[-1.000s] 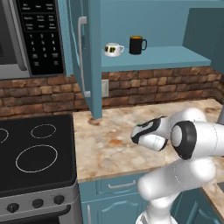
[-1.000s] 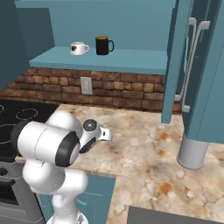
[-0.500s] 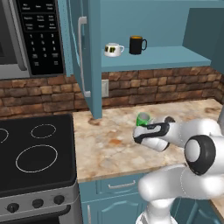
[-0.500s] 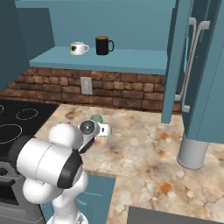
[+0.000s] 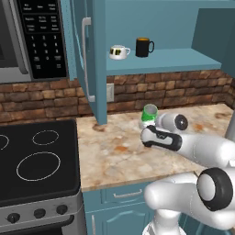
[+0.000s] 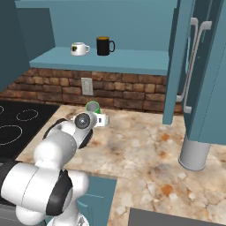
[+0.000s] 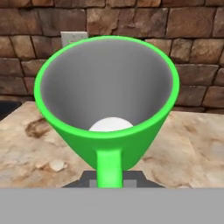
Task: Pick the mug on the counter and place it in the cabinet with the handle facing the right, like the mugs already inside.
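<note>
Brick backsplash ran behind the speckled counter [image 5: 114,151], and the action was right there in front of it. The gripper [image 7: 110,177] was clamped tight on the green mug [image 7: 107,105], its jaws closed on the handle [image 7: 108,167], which pointed straight back at the hand camera. From the left base view the mug [image 5: 149,114] sat just past the wrist, upright, mouth to the ceiling. Whether its base touched the stone or hung just clear, I could not tell.

What a change in a second! A moment earlier the arm was folded back over the near edge with hardly any green to be seen; half a second ago the mug peeked out beside the hand. By now the arm had stretched toward the far wall and the mug showed in full. My read: the pick was done and the carry up to the cabinet [image 5: 160,59] came next.

Up on that shelf waited the white mug [image 5: 119,52] and the black mug [image 5: 143,47], handles to the right. So the green one needed its handle swung rightward before landing.

Writing? The microwave keypad [image 5: 46,32] at far left carried small labels, too blurred to read. The white mug wore a dark mark, not legible.
</note>
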